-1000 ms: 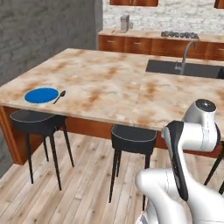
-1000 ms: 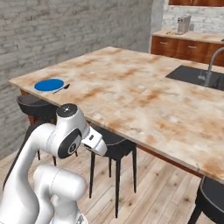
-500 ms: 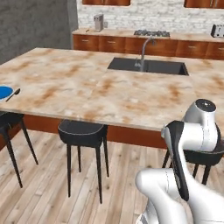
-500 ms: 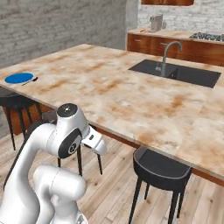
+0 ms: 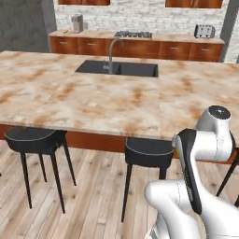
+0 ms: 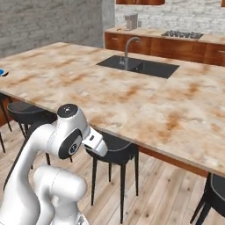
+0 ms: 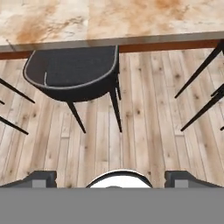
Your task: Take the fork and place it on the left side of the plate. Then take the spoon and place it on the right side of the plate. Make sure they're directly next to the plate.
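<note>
A sliver of the blue plate (image 6: 1,72) shows at the far left edge of the right base view, on the marble island. The fork is out of view, but the spoon's dark head shows beside the plate. My gripper (image 7: 111,179) hangs low in front of the island, pointing down at a black stool (image 7: 74,65) and the wooden floor. Its two dark fingertips (image 7: 43,178) stand wide apart with nothing between them, so it is open. The arm is folded close to the base, far from the plate.
The long marble island (image 5: 93,98) holds a dark sink (image 5: 116,68) with a curved faucet (image 5: 112,49). Black stools (image 5: 32,135) (image 5: 149,151) stand under its near edge. A back counter (image 5: 140,44) with a stove and a toaster runs along the brick wall.
The whole scene has slid left in both base views: the base has driven right along the island. The plate has gone from the left base view and reached the right base view's left edge.
</note>
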